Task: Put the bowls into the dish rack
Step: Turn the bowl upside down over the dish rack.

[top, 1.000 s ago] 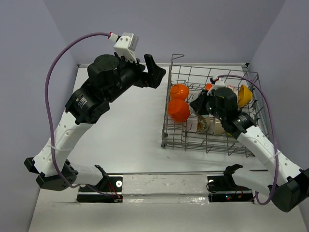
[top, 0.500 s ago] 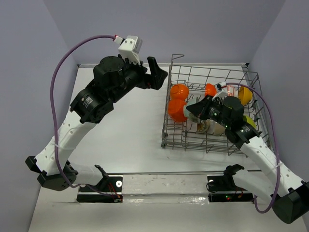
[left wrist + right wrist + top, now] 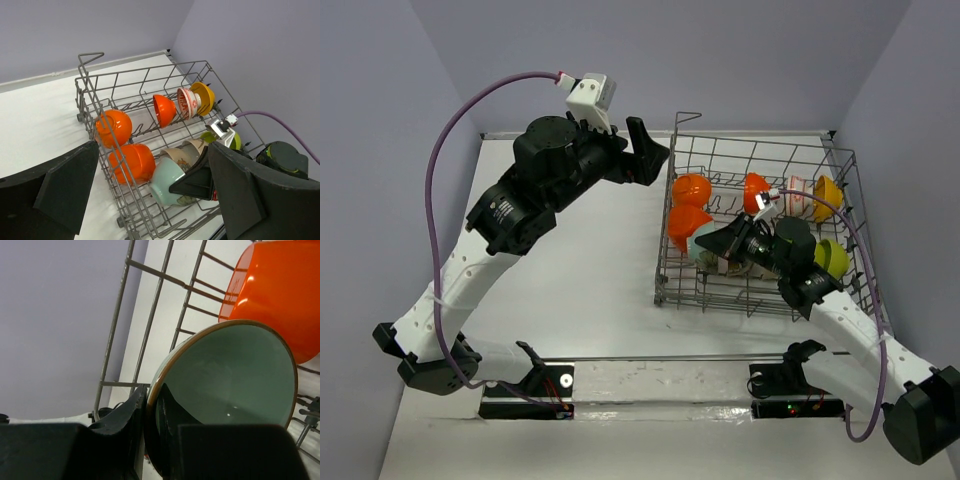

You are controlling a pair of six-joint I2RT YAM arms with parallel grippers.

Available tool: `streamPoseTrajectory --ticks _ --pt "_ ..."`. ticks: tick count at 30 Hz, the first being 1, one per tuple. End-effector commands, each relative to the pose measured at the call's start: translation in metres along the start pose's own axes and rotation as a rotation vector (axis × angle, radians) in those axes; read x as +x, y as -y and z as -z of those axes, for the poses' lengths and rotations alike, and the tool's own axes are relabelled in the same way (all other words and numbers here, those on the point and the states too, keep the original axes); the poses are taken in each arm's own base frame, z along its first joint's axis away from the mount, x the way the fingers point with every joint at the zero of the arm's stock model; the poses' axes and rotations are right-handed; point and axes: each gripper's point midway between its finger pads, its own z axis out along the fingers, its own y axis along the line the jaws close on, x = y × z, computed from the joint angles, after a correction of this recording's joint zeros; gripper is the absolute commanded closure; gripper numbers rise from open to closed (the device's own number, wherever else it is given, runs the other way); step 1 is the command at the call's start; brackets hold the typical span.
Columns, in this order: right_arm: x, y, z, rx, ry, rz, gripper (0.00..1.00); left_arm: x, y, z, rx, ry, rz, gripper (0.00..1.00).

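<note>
The left gripper (image 3: 645,150) hangs in the air above the white table (image 3: 580,280), just outside the far-left corner of the dish rack (image 3: 665,265). Its fingers (image 3: 65,190) are spread wide with nothing between them, and its wrist camera looks down through the gap into the basket.

The dish rack, a grey wire basket with tall grid sides, stands on the right half of the table. Along its left wall two orange bowls sit on edge among the tines, one behind the other: the far orange bowl (image 3: 692,188) and the near orange bowl (image 3: 680,225).

Just right of the near orange bowl, the pale teal bowl (image 3: 698,243) is inside the rack near its front-left corner, tilted on edge. The right gripper (image 3: 718,240) pinches its brown-edged rim, one finger inside the bowl and one outside, as the right wrist view shows close up. Whether the bowl's lower edge rests on the wires cannot be told.

Behind that grip a cream bowl (image 3: 182,151) lies partly hidden. In the far row a red-orange bowl (image 3: 756,187), a white bowl with red pattern (image 3: 798,190) and an orange-yellow bowl (image 3: 828,196) stand on edge side by side. A lime green bowl (image 3: 833,258) sits by the right wall, partly covered by the right arm.
</note>
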Motion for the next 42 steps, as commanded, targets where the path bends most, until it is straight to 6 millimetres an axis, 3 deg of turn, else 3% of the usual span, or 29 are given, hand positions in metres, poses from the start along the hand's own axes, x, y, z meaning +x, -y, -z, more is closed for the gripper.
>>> streamPoseTrajectory --ticks 1,13,42 --pt "-0.017 -0.053 0.007 -0.247 0.063 -0.011 0.99 -0.015 0.006 0.001 0.028 0.056 0.01 0.01" --pt "-0.004 -0.054 0.004 -0.348 0.021 -0.117 0.99 -0.01 0.005 -0.005 0.028 0.043 0.005 0.01" --pt "0.031 -0.001 -0.008 -0.282 -0.033 -0.277 0.99 -0.006 0.006 -0.01 0.031 0.035 0.006 0.01"
